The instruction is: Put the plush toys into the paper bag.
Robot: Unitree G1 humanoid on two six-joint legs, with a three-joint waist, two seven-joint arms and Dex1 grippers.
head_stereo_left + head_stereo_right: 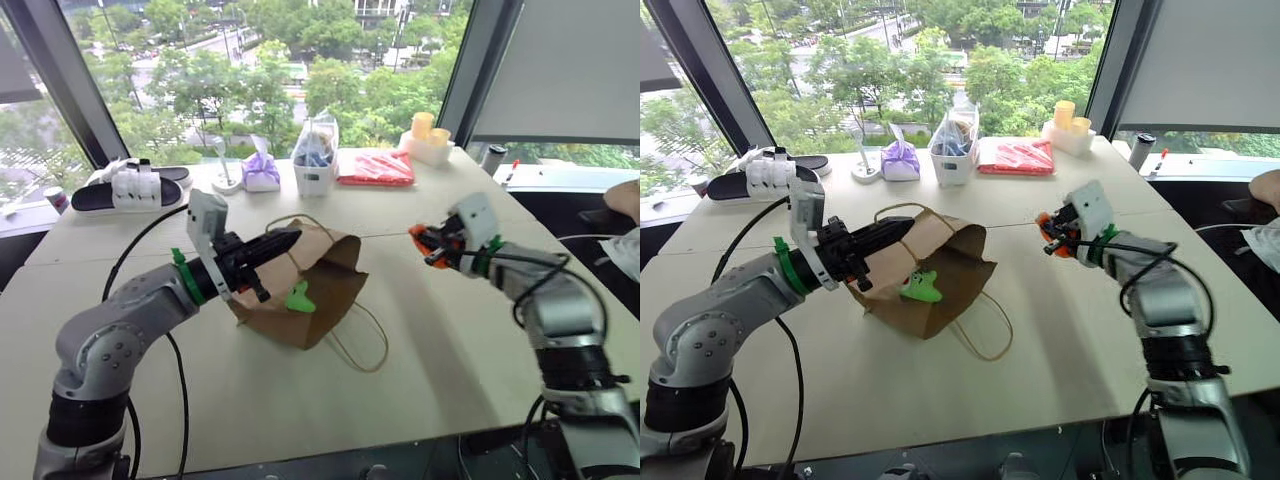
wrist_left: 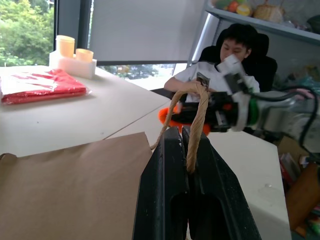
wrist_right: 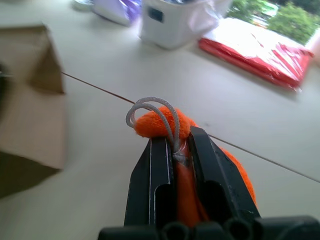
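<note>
**Orange toy in the claw, bag mouth waiting**

Slippers are lying at the far left edge of the table. Nearer the middle, the left gripper is clamping shut on a twine handle of the paper bag, lifting that side so the mouth is gaping toward the right. The lime green toy is showing just inside the opening, so one toy looks already delivered. Beyond the bag, a purple pouch, a white container and a flat red packet are sitting along the far edge.

To the right, well apart from the bag, the right gripper is hovering above the table, its fingers squeezing nearly closed on the orange toy, whose grey loop is poking out over the fingertips.

The step in hand seems to be carrying the second toy. Next, the right arm is needing to swing left to the open mouth and release inside, while the left is holding the handle up.
</note>
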